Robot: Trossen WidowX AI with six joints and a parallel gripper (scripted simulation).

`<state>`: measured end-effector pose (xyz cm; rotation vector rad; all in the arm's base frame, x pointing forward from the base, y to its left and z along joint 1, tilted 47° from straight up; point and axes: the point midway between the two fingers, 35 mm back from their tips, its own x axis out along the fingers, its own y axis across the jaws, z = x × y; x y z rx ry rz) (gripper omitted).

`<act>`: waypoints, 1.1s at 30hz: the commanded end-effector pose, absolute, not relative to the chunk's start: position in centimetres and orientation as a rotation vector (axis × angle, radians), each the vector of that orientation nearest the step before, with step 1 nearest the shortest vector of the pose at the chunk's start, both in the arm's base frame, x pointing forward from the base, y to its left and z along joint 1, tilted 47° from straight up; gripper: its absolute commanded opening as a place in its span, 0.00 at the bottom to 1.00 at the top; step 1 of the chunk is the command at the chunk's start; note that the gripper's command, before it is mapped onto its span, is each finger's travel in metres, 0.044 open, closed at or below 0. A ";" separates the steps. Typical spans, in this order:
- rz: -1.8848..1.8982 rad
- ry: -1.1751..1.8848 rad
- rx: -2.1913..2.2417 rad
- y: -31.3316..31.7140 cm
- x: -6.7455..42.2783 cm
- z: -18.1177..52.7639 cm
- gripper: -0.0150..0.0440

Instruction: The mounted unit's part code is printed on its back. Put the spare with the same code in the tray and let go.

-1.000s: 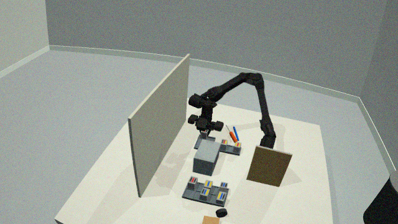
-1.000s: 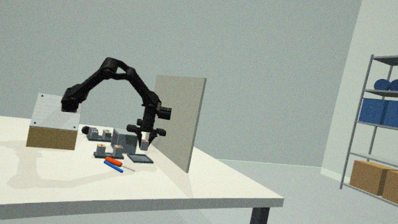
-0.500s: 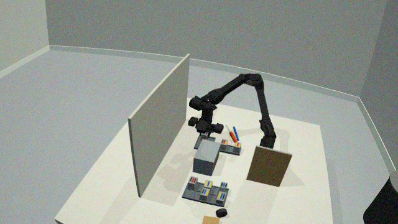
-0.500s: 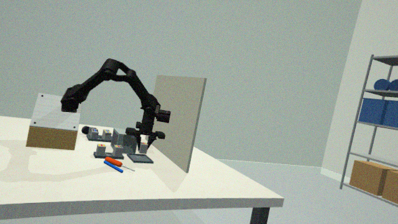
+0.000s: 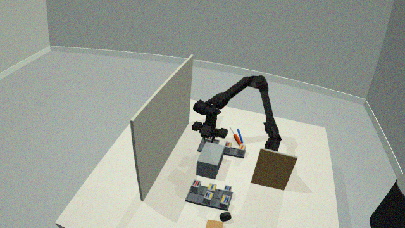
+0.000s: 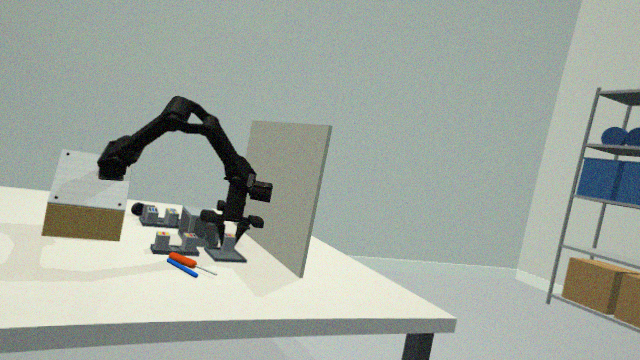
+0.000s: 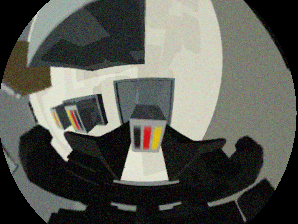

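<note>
My gripper (image 5: 209, 139) (image 6: 229, 242) is shut on a grey block with black, red and yellow stripes on its top; the block (image 6: 228, 243) (image 7: 148, 135) is upright between the fingertips. The shallow dark grey tray (image 5: 201, 146) (image 6: 226, 257) (image 7: 145, 91) is directly below the block. The block's base looks at or just above the tray floor; contact cannot be told. Two more striped blocks (image 5: 228, 145) (image 5: 242, 147) (image 6: 162, 241) (image 6: 190, 243) stand on a small dark base beside the tray. No mounted unit or code on its back can be made out.
A large grey box (image 5: 210, 158) stands close by the tray. A tall grey panel (image 5: 161, 130) (image 6: 285, 195) rises on the other side. A screwdriver (image 5: 237, 139) (image 6: 183, 260) and blue pen (image 5: 240, 136) (image 6: 182, 268) lie nearby. A dark base (image 5: 202, 201) holds several striped blocks. A brown board (image 5: 273, 171) leans near the arm's base.
</note>
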<state>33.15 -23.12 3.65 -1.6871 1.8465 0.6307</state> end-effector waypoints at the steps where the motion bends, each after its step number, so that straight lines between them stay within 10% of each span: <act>1: 0.639 1.844 -1.691 -23.4 33.0 3.3 0.25; 6: 0.638 1.846 -1.692 -23.7 32.9 3.0 0.25; 23: 0.630 1.848 -1.688 -23.6 33.0 3.3 1.00; 33: 0.641 1.841 -1.688 -15.6 33.6 10.4 1.00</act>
